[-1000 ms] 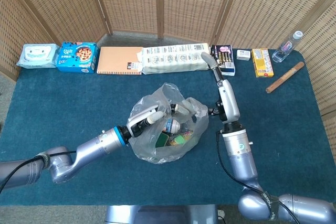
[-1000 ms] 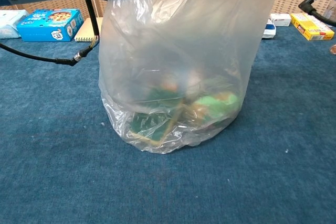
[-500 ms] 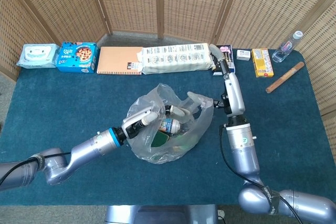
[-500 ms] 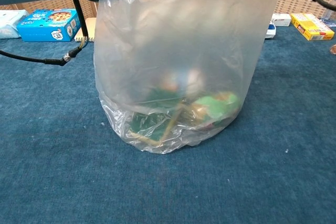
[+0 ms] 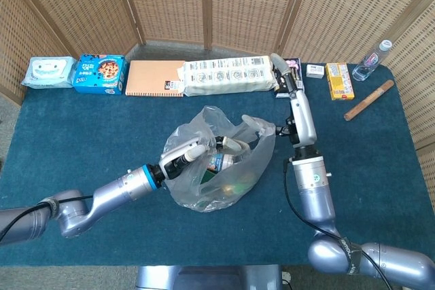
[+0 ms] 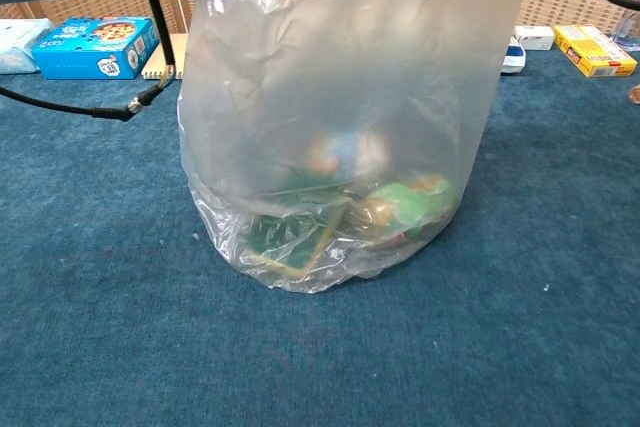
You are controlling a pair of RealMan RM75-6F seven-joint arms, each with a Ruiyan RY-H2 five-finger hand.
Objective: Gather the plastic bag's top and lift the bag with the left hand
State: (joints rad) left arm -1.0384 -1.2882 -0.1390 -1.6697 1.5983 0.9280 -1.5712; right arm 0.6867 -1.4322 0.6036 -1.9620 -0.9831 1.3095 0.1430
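The clear plastic bag point(image 5: 234, 171) stands mid-table on the blue cloth, with its bottom resting on the table point(image 6: 100, 277). Inside it lie a small bottle point(image 5: 221, 162) and green packets point(image 6: 405, 197). My left hand point(image 5: 194, 154) reaches in from the left and grips the bag's top, fingers hooked through the open mouth. In the chest view the bag point(image 6: 330, 117) is stretched upward past the top edge. My right hand point(image 5: 292, 100) stretches toward the back just right of the bag, fingers straight, holding nothing.
Along the back edge lie a wipes pack point(image 5: 47, 71), a blue cookie box point(image 5: 100, 74), an orange notebook point(image 5: 155, 77), a long white pack point(image 5: 228, 76), a yellow box point(image 5: 338, 79), a water bottle point(image 5: 372, 60) and a brown stick point(image 5: 369, 100).
My right hand has stayed at the bag's right rim, moving slightly toward the table's back. The left hand has kept hold of the bag's top, whose mouth has spread a little to the right.
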